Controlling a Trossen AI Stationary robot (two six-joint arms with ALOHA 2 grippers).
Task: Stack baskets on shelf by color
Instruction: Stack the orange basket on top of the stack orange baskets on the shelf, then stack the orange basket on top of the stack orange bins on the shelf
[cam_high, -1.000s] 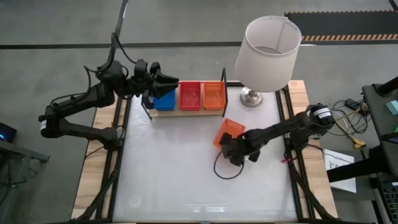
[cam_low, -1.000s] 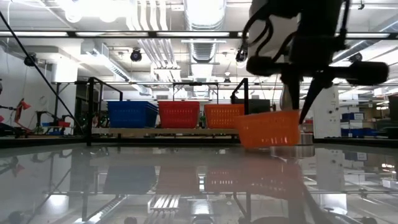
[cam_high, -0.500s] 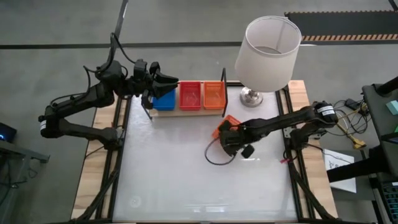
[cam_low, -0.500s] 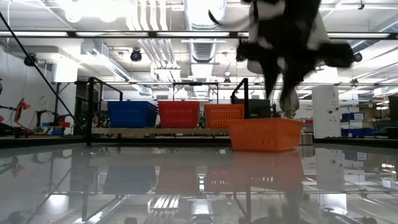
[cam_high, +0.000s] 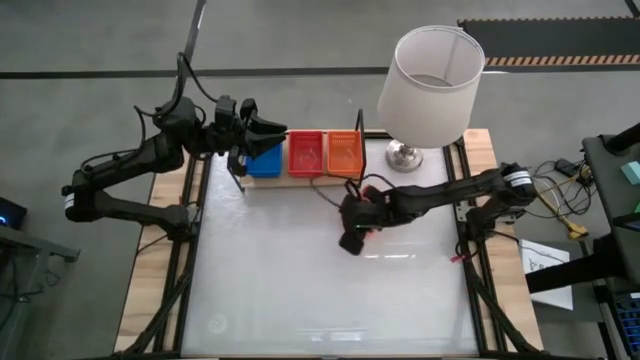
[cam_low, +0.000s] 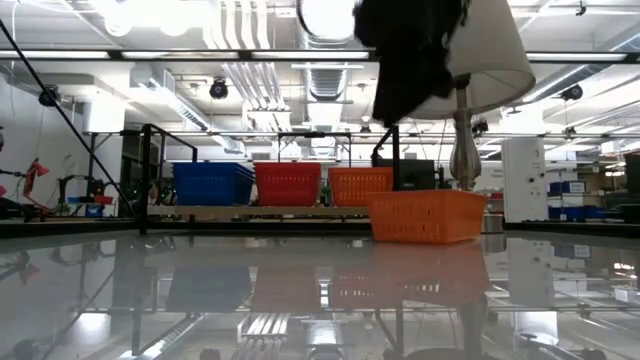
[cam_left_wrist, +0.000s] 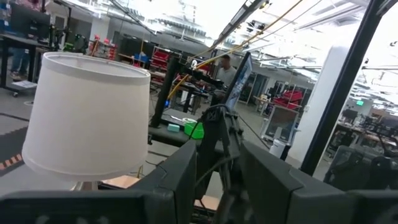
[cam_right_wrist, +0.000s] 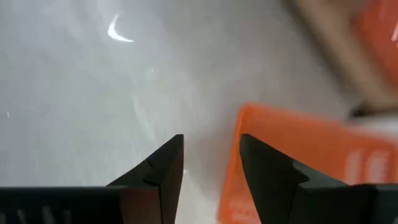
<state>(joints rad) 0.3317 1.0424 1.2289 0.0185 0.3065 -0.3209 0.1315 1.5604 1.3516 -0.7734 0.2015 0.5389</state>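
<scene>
Three baskets stand side by side on the shelf (cam_high: 300, 181): blue (cam_high: 265, 161), red (cam_high: 306, 155) and orange (cam_high: 344, 152). A loose orange basket (cam_low: 425, 216) rests flat on its bottom on the tabletop, in front of the shelf's right end. In the high view my right arm mostly covers it. My right gripper (cam_right_wrist: 211, 149) is open and raised above the table next to this basket (cam_right_wrist: 298, 162), touching nothing. At the shelf's left end my left gripper (cam_high: 262, 135) hangs open by the blue basket with nothing in it.
A table lamp with a large white shade (cam_high: 432, 80) stands at the back right, close to the shelf's right end. The shelf's black wire ends (cam_high: 359, 140) stick up. The white tabletop (cam_high: 300, 290) stretches toward the near edge.
My right gripper has carried the tilted, lifted orange basket toward the shelf and set it flat on the table. It has then opened, let go, and risen while going toward the table's left and far edges. The basket stays where it was put down.
</scene>
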